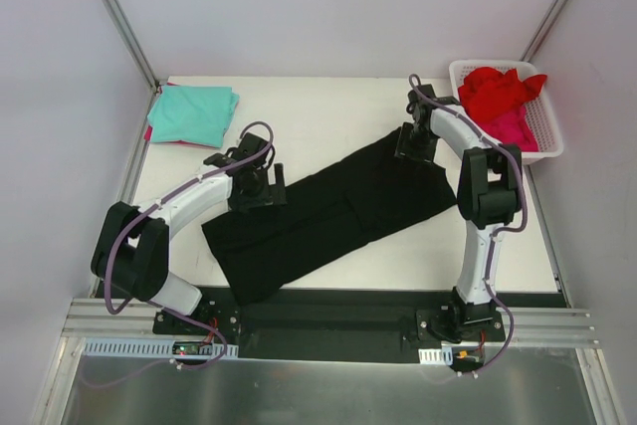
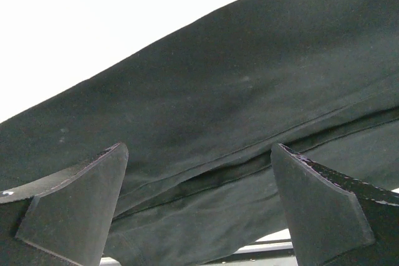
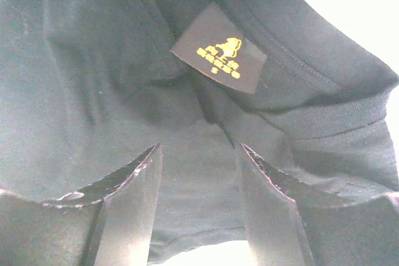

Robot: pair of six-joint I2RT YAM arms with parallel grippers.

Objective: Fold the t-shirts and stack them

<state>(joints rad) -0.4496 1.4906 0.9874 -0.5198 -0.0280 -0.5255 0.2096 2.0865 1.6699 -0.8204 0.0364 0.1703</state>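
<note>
The black t-shirt (image 1: 328,211) lies folded into a long band running diagonally across the table. My left gripper (image 1: 261,189) hovers over its upper left edge, wide open, and in the left wrist view the gripper (image 2: 199,154) shows the black t-shirt (image 2: 249,91), with white table and the metal rail also visible. My right gripper (image 1: 415,141) is at the far right end. In its wrist view the right gripper (image 3: 198,147) stands partly open over the cloth, just below the yellow-printed neck label (image 3: 218,48) and collar (image 3: 336,113). A folded teal t-shirt (image 1: 191,111) rests at the far left corner.
A white slotted basket (image 1: 549,136) at the far right corner holds a red t-shirt (image 1: 503,95) and a pink one (image 1: 513,129). A pink edge (image 1: 149,133) shows under the teal shirt. The metal frame rail (image 1: 328,330) runs along the near table edge.
</note>
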